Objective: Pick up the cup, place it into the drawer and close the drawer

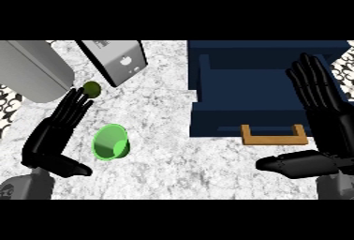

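Left robot hand [54, 136]: open, fingers straight and slanting up-right, thumb stuck out low, holding nothing. Green cup [110, 142] sits just right of its palm on the counter [173, 159]. A thin strip of marble shows between them, so they look apart, not touching. The fingertips reach past the cup's top-left and the thumb tip ends below-left of the cup. The cup's mouth shows as a wide oval, prob. tipped toward the view; can't tell if it stands or leans. Handling, as a guess: small, thin-walled, stiff, prob. light w/ nothing visible inside. The glossy wall could slip in a pinch, and a nudge may roll or skid it. Best hold is across the body just under the rim, thumb on the near wall and fingers on the far wall, not on the lip alone. Up-left of the cup is a small olive ball [92, 89], close to the fingertips, so it could get knocked. Further up from the cup is a grey box [117, 58], w/ a big grey rounded body [31, 70] up-left. Well right of the cup is the dark blue drawer [214, 123], pulled open, wooden handle [273, 140] facing the robot. Far right of the cup, the right robot hand [321, 117] rests open, fingers up, by the drawer's right side.
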